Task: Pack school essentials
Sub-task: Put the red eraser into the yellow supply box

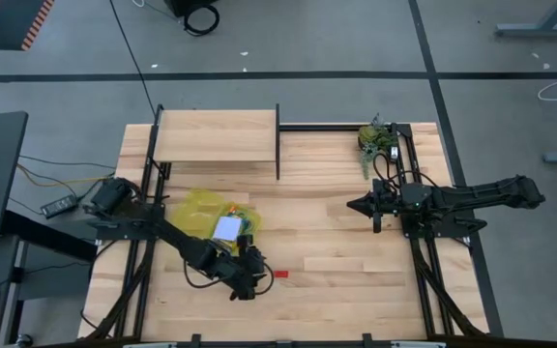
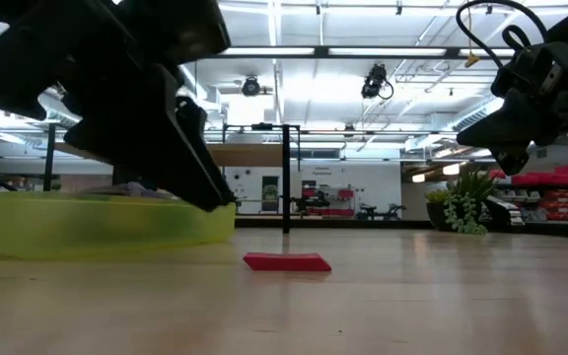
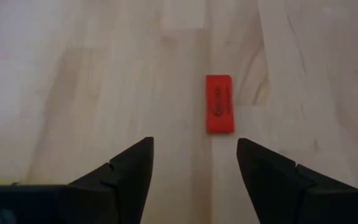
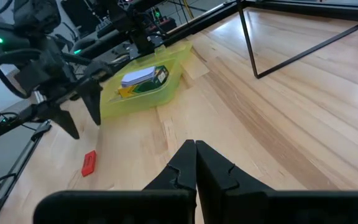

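Flat red rectangular eraser [image 3: 219, 104] lay on pale wood table [image 3: 73, 93]; L gripper [image 3: 194, 163] open, empty. Wrist view alone showed eraser's print. R gripper [image 4: 196, 151] closed, empty.

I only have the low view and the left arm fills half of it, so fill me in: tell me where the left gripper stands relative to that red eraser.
Observer: The left gripper is open, and the red eraser lies flat on the table just ahead of its fingertips, untouched.
Operator: Say what is in the yellow bin.
Observer: The bin lies open and holds a pale note pad beside a green and yellow box.
Operator: Report the right arm.
Observer: The right gripper is shut and empty, hovering over bare table away from the bin.
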Action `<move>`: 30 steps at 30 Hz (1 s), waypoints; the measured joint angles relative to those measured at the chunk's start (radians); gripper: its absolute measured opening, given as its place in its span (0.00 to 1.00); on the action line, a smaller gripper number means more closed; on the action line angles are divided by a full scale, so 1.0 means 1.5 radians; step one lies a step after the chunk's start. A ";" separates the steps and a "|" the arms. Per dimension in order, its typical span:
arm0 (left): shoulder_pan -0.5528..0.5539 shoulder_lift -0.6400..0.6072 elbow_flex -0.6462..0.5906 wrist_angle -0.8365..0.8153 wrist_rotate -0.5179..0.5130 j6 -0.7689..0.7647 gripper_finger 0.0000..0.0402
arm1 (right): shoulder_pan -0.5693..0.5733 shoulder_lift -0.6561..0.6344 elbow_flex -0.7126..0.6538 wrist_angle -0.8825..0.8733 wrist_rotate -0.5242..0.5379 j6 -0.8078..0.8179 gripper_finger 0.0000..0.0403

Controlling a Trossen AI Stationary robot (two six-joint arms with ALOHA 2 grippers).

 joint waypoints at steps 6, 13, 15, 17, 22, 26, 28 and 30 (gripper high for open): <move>0.023 0.050 0.062 -0.009 0.062 0.048 0.58 | 0.000 0.000 0.000 0.000 0.000 0.000 0.02; 0.044 0.117 0.151 -0.045 0.077 0.070 0.53 | 0.000 0.000 0.000 0.000 0.000 0.000 0.02; 0.045 0.128 0.159 -0.042 0.082 0.070 0.52 | 0.000 0.000 0.000 0.000 0.000 0.000 0.02; 0.045 0.140 0.161 -0.038 0.082 0.069 0.51 | 0.000 0.000 0.000 0.000 0.000 0.000 0.02; 0.045 0.154 0.161 -0.044 0.110 0.066 0.46 | 0.000 -0.001 0.000 -0.001 0.000 0.000 0.02; 0.040 0.155 0.161 -0.045 0.106 0.075 0.41 | 0.000 0.000 0.000 -0.002 0.000 0.000 0.02; 0.040 0.155 0.161 -0.046 0.102 0.085 0.37 | 0.000 0.000 0.000 -0.002 0.000 0.000 0.02; 0.041 0.155 0.161 -0.049 0.104 0.086 0.31 | 0.000 0.000 0.000 -0.002 0.000 0.000 0.02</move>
